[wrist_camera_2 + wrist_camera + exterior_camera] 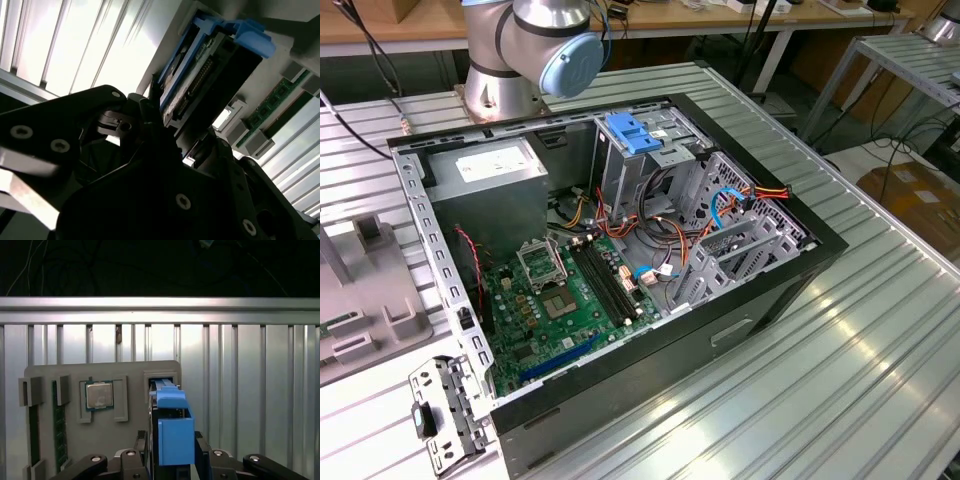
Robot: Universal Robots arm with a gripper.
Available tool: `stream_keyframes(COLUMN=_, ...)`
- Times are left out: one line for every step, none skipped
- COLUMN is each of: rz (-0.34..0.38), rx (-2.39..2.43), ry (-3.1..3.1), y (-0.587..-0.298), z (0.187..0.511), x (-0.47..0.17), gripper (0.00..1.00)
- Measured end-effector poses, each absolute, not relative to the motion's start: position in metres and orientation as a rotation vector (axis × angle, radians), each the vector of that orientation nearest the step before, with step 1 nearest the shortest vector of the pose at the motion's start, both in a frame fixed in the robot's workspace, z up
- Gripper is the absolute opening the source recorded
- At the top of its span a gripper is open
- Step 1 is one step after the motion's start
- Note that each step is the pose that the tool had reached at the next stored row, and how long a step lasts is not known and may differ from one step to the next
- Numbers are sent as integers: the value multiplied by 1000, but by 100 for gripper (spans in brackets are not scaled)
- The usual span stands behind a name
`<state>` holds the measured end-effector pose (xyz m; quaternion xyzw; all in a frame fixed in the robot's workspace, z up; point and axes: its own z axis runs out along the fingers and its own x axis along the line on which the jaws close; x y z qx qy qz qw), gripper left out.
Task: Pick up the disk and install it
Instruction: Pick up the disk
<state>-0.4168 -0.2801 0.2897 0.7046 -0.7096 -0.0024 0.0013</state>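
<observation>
First wrist view, closest in: the gripper [171,439] is right on the disk [168,399], with one of its fingers [201,447] at each flank of the blue carrier rails.
Jaws: part open, on both sides of the disk. It isn't a pinch yet; the fingers have still to close.
Second wrist view: the disk's connector edge and blue rail poke out past the dark gripper body.
Disk location: on edge in a slot of the grey holder tray [132,435], with its far end down in the slot opening.
Neighbours on the tray: a processor chip [98,395] beside the slot, and memory sticks [60,425] further along.
Step in hand: the pick-up. The grasp isn't made yet, and I judge the disk not yet out of the holder.
Next move calls for: closing the fingers on the disk, then a straight pull along the slot, with the grip kept square so the rails don't bind.
Beyond the tray: the ribbed metal table [250,390], then its edge rail [160,310].
Exterior view, far end: the open computer case [750,310], with the drive cage [740,240], the light-blue bracket [633,133], the motherboard [570,300] and the power supply [490,170]. Install not begun, by my reading.
</observation>
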Motion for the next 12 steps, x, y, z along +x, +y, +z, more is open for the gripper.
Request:
stream_keyframes(rz=-2, rx=2214, ry=-2230, y=-280, z=290, x=-417, gripper=48)
stream_keyframes(rz=3, rx=2216, ry=-2232, y=-280, z=290, x=-417, gripper=48)
stream_keyframes(rz=4, rx=2217, ry=-2233, y=-280, z=290, x=-417, gripper=48)
stream_keyframes(rz=4, rx=2217, ry=-2233, y=-280, z=290, x=-417, gripper=48)
stream_keyframes(rz=4, rx=2217, ry=-2233, y=-280, z=290, x=-417, gripper=48)
stream_keyframes(rz=4, rx=2217, ry=-2233, y=-280, z=290, x=-417, gripper=48)
stream_keyframes(rz=4, rx=2217, ry=-2233, y=-280, z=290, x=-417, gripper=48)
stream_keyframes(rz=4, rx=2217, ry=-2233, y=-280, z=290, x=-418, gripper=48)
stream_keyframes(rz=4, rx=2217, ry=-2233, y=-280, z=289, x=-419, gripper=48)
stream_keyframes(rz=5, rx=2217, ry=-2233, y=-280, z=289, x=-420, gripper=48)
stream_keyframes(rz=5, rx=2217, ry=-2233, y=-280, z=289, x=-421, gripper=48)
stream_keyframes(rz=5, rx=2217, ry=-2233, y=-280, z=289, x=-421, gripper=48)
